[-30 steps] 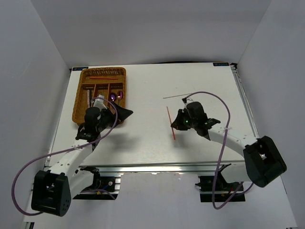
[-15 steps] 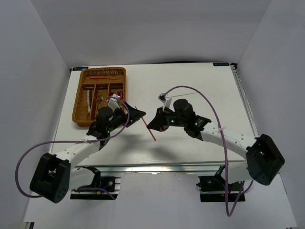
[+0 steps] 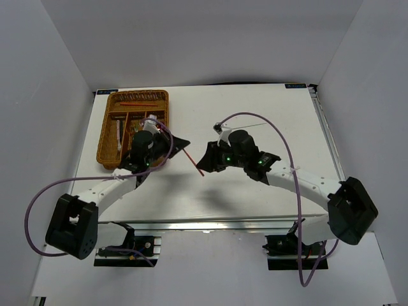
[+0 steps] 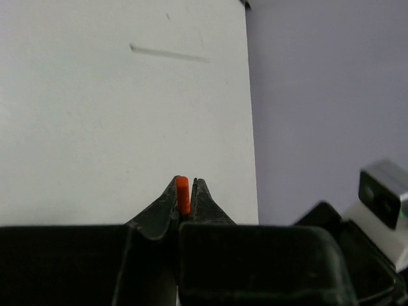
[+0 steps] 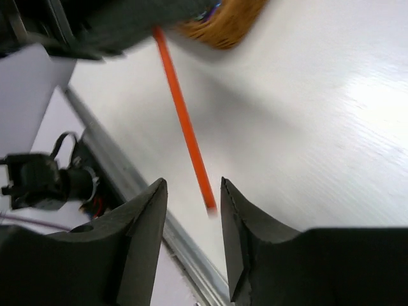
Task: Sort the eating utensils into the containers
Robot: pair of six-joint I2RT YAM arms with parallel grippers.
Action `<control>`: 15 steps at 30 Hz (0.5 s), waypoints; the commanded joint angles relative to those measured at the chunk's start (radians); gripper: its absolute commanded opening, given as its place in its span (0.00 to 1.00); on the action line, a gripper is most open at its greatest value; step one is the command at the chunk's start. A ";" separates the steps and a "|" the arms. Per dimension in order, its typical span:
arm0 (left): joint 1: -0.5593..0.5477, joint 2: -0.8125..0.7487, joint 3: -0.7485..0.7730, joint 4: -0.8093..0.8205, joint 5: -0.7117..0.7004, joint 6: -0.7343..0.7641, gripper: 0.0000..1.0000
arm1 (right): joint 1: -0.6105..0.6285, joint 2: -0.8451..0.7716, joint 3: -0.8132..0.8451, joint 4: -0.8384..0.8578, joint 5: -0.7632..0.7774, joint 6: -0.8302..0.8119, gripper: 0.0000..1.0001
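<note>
Top external: red chopstick (image 3: 194,162) gripped above open counter (image 3: 191,108)

Left gripper (image 3: 183,145) clenches one end, just right of the wicker tray (image 3: 137,93). Right gripper (image 5: 191,185) is released, with the chopstick's free end seen between its parted jaws, over the middle of the counter.

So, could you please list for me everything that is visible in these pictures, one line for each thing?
table: one, white, under everything.
wicker tray: one, brown, far left part of the table.
utensils in the tray: several, red and silver ones visible; the left arm hides some, so the exact count is unclear.
red chopstick: one, in the air between the two grippers.
pale chopstick: one, lying on the table on the far side, near the right arm.
left gripper: one, black, shut on one end of the red chopstick.
right gripper: one, black, open around the other end.
</note>
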 commanded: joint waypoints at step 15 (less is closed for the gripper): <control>0.542 0.645 0.782 -0.118 -0.277 -0.213 0.00 | -0.161 -0.377 -0.109 -0.330 0.358 -0.002 0.62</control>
